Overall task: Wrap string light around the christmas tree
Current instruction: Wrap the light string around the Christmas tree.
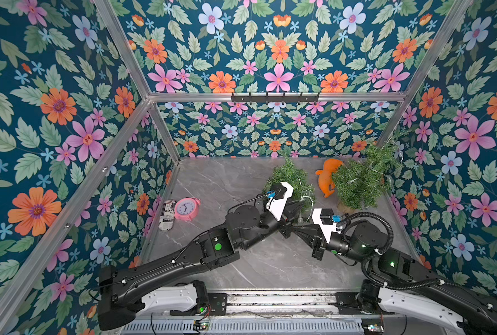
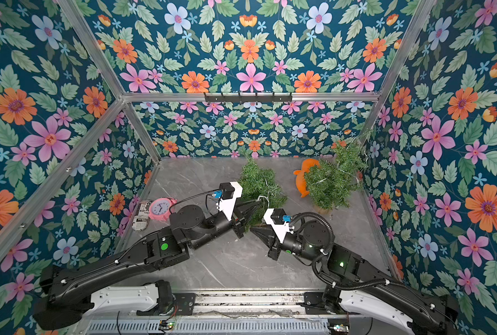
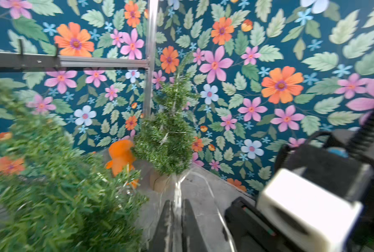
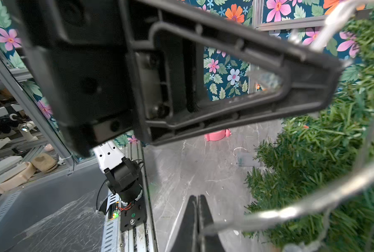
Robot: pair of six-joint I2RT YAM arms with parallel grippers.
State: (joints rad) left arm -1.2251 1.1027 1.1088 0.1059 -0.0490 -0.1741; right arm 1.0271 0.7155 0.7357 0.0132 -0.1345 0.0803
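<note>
Extending lengthwise straight out of left pincer: string light

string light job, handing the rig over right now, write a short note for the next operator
Grippers: the left gripper is shut on the string light, beside the near christmas tree. The right gripper is shut too, seemingly pinching the same strand, high in front of that tree.
Elsewhere: the far tree, in the rear right corner, has strands on it.
Done: one strand shows across the near christmas tree, with a loose loop at its lower front.
Left: carry the strand around that tree; the wrap looks unfinished.
</note>
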